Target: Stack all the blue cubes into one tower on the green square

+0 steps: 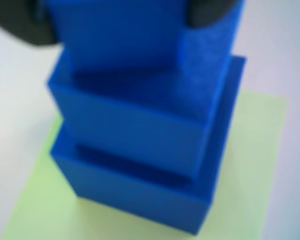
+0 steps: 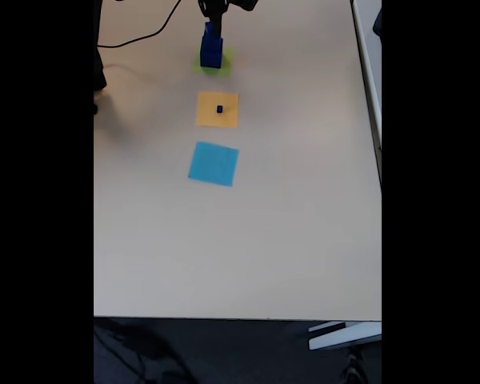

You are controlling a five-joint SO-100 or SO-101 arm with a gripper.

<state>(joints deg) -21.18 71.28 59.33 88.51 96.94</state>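
Three blue cubes sit stacked in my wrist view, blurred by closeness: the bottom cube [image 1: 140, 195] rests on the green square [image 1: 250, 165], the middle cube [image 1: 135, 120] sits on it, and the top cube [image 1: 120, 35] sits on that, each step a little smaller than the one beneath. Dark fingers [image 1: 207, 12] of the gripper [image 1: 115, 15] press in at the upper corners of the frame, one on either side of the top cube, so I read the claw as closed around that cube, its jaws spread only as wide as the cube itself. The top cube looks slightly turned against the middle one, and its lower face meets the middle cube's top. In the fixed view the tower [image 2: 210, 46] stands at the far end of the pale table [image 2: 288, 240], on the green square [image 2: 221, 66], with the arm's dark gripper [image 2: 214, 22] reaching down onto its top. Nearer the camera lies an orange square [image 2: 206, 112] with one tiny blue cube [image 2: 220, 109] sitting near its middle, well apart from the tower. Nearer still is a light-blue square [image 2: 214, 163]. A black cable [image 2: 140, 36] trails across the table's far left corner.
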